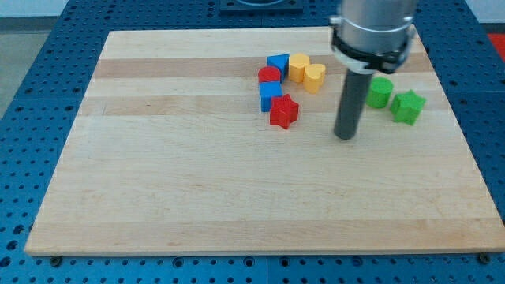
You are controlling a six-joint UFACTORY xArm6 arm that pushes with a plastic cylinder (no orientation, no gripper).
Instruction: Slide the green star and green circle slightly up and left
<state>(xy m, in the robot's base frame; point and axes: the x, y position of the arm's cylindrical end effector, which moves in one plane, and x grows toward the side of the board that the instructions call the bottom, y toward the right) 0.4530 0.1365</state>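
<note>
Camera view, worktop: pale wooden board [197, 181] on a blue perforated bench, eight blocks gathered toward the view's top right.

End effector: no gripper here, just a straight dark rod — nothing to spread or pinch, holding nothing. My tip [345, 137] down on the wood, touching no block.

Green circle [380, 91]: near the view's right edge, just to the right of the rod and a little above the tip.

Green star [408, 106]: just beside the circle, on its lower right; touching or barely apart — cannot tell.

Key relation: both greens lying to the view's right and slightly up from my tip, star farther out than circle. Tip on the wrong side for a push up and left — probably needs to get round to the star's lower right first, so star and circle go together.

Count, green: two — one circle, one star.

Count, red: two — red star [283, 111] and red circle [269, 76].

Count, blue: two — blue block [278, 63] at the cluster's top, another blue block [271, 95] below the red circle; shapes hard to call.

Count, yellow: two — yellow block [298, 66] and yellow heart [315, 76].

Risk: the packed cluster sits up and left, in the greens' path; a slight slide looks safe, a long one not.
</note>
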